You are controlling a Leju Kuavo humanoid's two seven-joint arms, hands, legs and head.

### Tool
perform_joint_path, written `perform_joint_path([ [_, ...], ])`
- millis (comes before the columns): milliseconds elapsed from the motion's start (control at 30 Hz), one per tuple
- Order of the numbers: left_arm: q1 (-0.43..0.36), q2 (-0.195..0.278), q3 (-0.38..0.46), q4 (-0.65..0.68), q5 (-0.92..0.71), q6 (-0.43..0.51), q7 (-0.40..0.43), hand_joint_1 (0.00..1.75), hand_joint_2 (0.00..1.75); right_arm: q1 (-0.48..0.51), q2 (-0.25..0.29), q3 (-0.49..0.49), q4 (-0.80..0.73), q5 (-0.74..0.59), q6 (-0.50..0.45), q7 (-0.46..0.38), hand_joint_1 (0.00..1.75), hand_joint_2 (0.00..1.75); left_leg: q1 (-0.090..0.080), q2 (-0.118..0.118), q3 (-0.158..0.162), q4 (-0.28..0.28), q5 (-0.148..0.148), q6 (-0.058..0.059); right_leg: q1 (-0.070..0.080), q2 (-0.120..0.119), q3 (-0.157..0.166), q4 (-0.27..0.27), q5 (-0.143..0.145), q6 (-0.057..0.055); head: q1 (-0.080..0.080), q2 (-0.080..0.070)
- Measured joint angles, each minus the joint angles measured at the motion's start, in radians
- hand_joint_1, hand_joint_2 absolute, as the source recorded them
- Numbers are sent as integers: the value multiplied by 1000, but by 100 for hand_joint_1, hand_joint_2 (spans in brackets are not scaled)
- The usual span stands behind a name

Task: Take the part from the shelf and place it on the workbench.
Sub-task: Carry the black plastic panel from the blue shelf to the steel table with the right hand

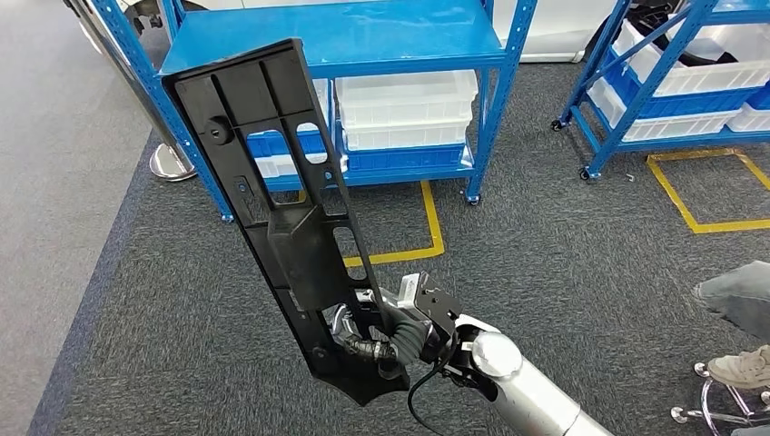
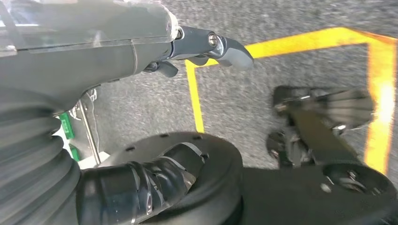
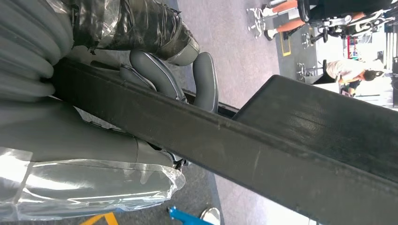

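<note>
Black plastic: the part (image 1: 289, 211) is a long moulded trim panel, ribbed, with cut-out slots, held up in the air well off the shelf.
Position: it stands steeply tilted, upper end leaning to the far left in front of the blue shelf (image 1: 345, 41), lower end near, by the robot's body.
Grip: the right hand (image 1: 390, 336) holds the panel close to its lower end; in the right wrist view the grey fingers (image 3: 205, 79) wrap over one long edge with the thumb lying over the panel's upward-facing side.
Handling, my judgement: stiff, probably light for its length, but top-heavy when taken this low; the long free end will want to swing and twist in the grip. Smooth moulded edges could slip. A hold nearer the middle, on a rib or beside a slot, would steady it.
Right arm: the silver forearm comes in from the near right, wrist bent toward the panel.
Left hand (image 2: 206, 47): hangs low over grey carpet and yellow floor tape (image 2: 195, 98), holding nothing, the visible fingers loosely extended.
Surroundings: white bins (image 1: 407, 109) on the shelf's lower levels; a person's shoe (image 1: 740, 368) at the near right.
Stage: part taken from the shelf; no workbench in sight yet.
</note>
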Motion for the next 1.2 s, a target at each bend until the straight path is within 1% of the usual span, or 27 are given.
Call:
perform_joint_path([
  [33, 0, 1, 0, 0, -2, 0, 0, 0, 175, 0, 0, 0, 2, 2, 0, -3, 175, 175, 1, 0, 3, 41, 22, -2, 0, -1, -18, 3, 13, 2, 0, 0],
  [67, 0, 1, 0, 0, -3, 0, 0, 0, 175, 1, 0, 0, 5, 3, 0, -6, 175, 175, 1, 0, 22, 46, 58, -3, 0, -2, -36, 7, 24, 4, 0, 0],
  [100, 0, 2, 0, 0, -4, 0, 1, 0, 175, 1, 0, 0, 6, 3, 1, -8, 175, 175, 2, 0, 61, 11, 87, -1, 0, -2, -52, 12, 34, 7, 0, 0],
  [133, -1, 2, 0, 0, -4, 0, 1, 0, 175, 1, 0, 0, 7, 3, 1, -9, 175, 175, 1, -1, 122, -59, 89, 1, 0, -2, -66, 19, 42, 11, 0, 0],
  [200, -4, 2, 0, -1, -5, 0, 0, 0, 175, 0, 1, 0, 7, 3, 0, -11, 175, 175, -2, -1, 239, -222, 37, 12, 3, -2, -82, 32, 55, 20, 0, 0],
  [233, -5, 3, 0, -1, -5, 0, 0, 0, 175, 0, 2, 0, 7, 3, 0, -12, 175, 175, -4, -1, 271, -272, 10, 20, 4, -2, -84, 35, 61, 26, 0, 0],
  [267, -6, 3, -1, -2, -5, 0, 0, 0, 175, 0, 2, 0, 7, 4, 0, -13, 175, 175, -5, -1, 279, -295, 1, 28, 4, -3, -85, 36, 67, 32, 1, 0],
  [333, -7, 2, -2, -2, -6, 0, 1, 0, 175, 1, 3, 0, 7, 6, 0, -15, 175, 175, -3, 2, 272, -300, 13, 47, 1, 0, -93, 46, 62, 44, 1, 0],
  [367, -6, 2, -2, -2, -6, 0, 1, 0, 175, 1, 3, 0, 7, 7, 0, -16, 175, 175, -1, 4, 266, -302, 22, 56, 0, 3, -106, 73, 39, 49, 1, 0],
  [433, -6, 3, -2, -2, -8, 1, 2, 0, 175, 2, 3, 0, 8, 8, 1, -20, 175, 175, 0, 7, 250, -301, 39, 67, -3, 7, -153, 188, -39, 55, 1, 0],
  [467, -6, 4, -2, -2, -9, 2, 2, 0, 175, 4, 3, 0, 10, 8, 1, -21, 175, 175, -1, 8, 239, -299, 46, 68, -4, 8, -178, 257, -75, 58, 0, 0],
  [500, -6, 4, -2, -2, -9, 2, 2, 0, 175, 6, 3, 0, 11, 8, 1, -22, 175, 175, -1, 8, 229, -297, 51, 68, -6, 8, -193, 309, -97, 60, 0, 0],
  [533, -6, 4, -3, -2, -10, 2, 2, 0, 175, 8, 3, 0, 13, 8, 1, -22, 175, 175, -1, 9, 220, -292, 55, 67, -7, 8, -191, 327, -100, 61, 0, 0],
  [567, -5, 4, -3, -2, -10, 2, 3, 0, 175, 10, 3, 0, 14, 9, 1, -22, 175, 175, -1, 11, 214, -288, 57, 66, -8, 7, -166, 301, -86, 60, 0, 0],
  [633, -5, 4, -4, -2, -10, 1, 4, 0, 175, 9, 3, 0, 15, 9, 2, -23, 175, 175, -2, 17, 206, -278, 56, 63, -7, -9, -76, 165, -40, 53, 0, 0],
  [700, -5, 5, -6, -2, -11, 1, 5, 0, 175, 7, 3, 0, 15, 9, 4, -25, 175, 175, -6, 26, 202, -269, 54, 55, 1, -28, -19, 63, -18, 44, 0, 0],
  [733, -5, 5, -7, -2, -12, 1, 6, 0, 175, 7, 3, 0, 15, 9, 4, -26, 175, 175, -7, 31, 200, -268, 53, 50, 5, -29, -14, 48, -19, 40, 0, 0],
  [800, -6, 6, -9, -2, -13, 1, 8, 0, 175, 7, 3, 0, 15, 8, 5, -27, 175, 175, -8, 42, 199, -266, 52, 37, 5, -13, -20, 45, -11, 30, 0, 0],
  [867, -7, 7, -11, -2, -13, 1, 8, 0, 175, 7, 3, 0, 15, 8, 5, -27, 175, 175, -5, 33, 187, -240, 29, 25, 1, 0, -23, 38, -2, 16, 0, 0],
  [900, -7, 7, -11, -2, -13, 1, 8, 0, 175, 7, 4, 0, 15, 8, 5, -27, 175, 175, -3, 22, 170, -200, 1, 19, -1, 5, -24, 34, 3, 10, 0, 0],
  [967, -7, 8, -12, -2, -13, 1, 9, 0, 175, 8, 5, 0, 15, 8, 6, -27, 175, 175, -1, 7, 114, -72, -69, 13, -1, 18, -31, 35, 8, 4, 0, 0],
  [1000, -7, 8, -13, -2, -13, 1, 9, 0, 175, 9, 5, 0, 15, 8, 6, -27, 175, 175, 0, 5, 87, -11, -92, 11, 0, 25, -35, 37, 9, 3, 0, 0],
  [1033, -6, 8, -13, -2, -14, 1, 9, 0, 175, 11, 5, 0, 15, 7, 6, -27, 175, 175, 0, 5, 73, 21, -97, 11, 0, 33, -39, 40, 10, 3, 0, 0],
  [1067, -6, 9, -13, -2, -14, 1, 10, 0, 175, 13, 5, 0, 15, 7, 7, -27, 175, 175, 0, 4, 77, 17, -82, 12, 1, 42, -42, 43, 11, 4, 0, 0],
  [1100, -6, 9, -13, -2, -15, 1, 11, 0, 175, 14, 5, 0, 15, 6, 7, -27, 175, 175, 1, 0, 99, -27, -50, 14, 0, 51, -44, 47, 11, 5, 0, 0],
  [1133, -5, 10, -13, -2, -16, 1, 11, 0, 175, 14, 5, 0, 15, 5, 7, -28, 175, 175, 1, -13, 134, -98, -12, 18, 0, 61, -45, 50, 12, 6, 0, 0],
  [1200, -4, 13, -14, -2, -19, 1, 12, 0, 175, 14, 6, 0, 15, 2, 6, -30, 175, 175, 2, -51, 191, -217, 31, 24, 1, 79, -52, 56, 15, 14, 0, 0],
])
